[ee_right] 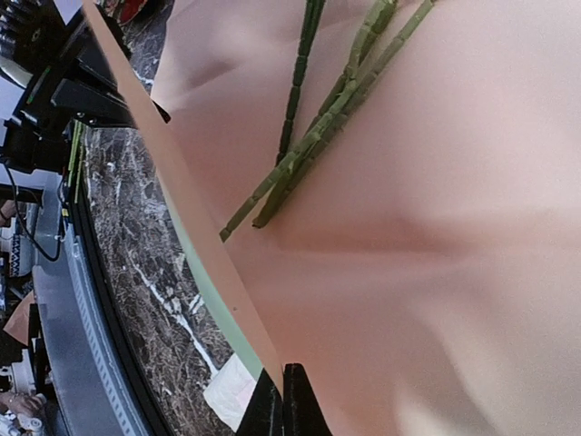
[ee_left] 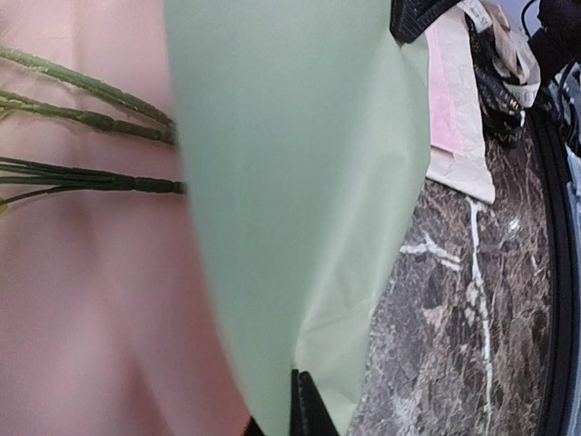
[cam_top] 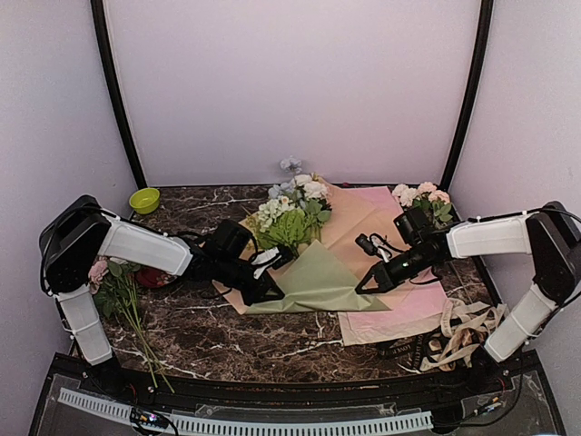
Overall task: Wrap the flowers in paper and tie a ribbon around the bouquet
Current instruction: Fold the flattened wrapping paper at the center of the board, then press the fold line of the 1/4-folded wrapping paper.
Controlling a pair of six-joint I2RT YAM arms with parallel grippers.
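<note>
The left gripper (ee_left: 292, 416) is nearly closed, pinching the lower edge of the sage-green paper (cam_top: 320, 282). That sheet lies folded as a triangle at the centre of the overhead frame, across the stems of the flowers (cam_top: 292, 216), whose blossoms point toward upper centre. The right gripper (cam_top: 366, 283) is fully closed at the fold's right corner. Its wrist view shows the fingertips meeting on a raised edge, peach above and green beneath, so it appears to grip the paper, though the tan sheet (cam_top: 363, 222) may be caught too.
</note>
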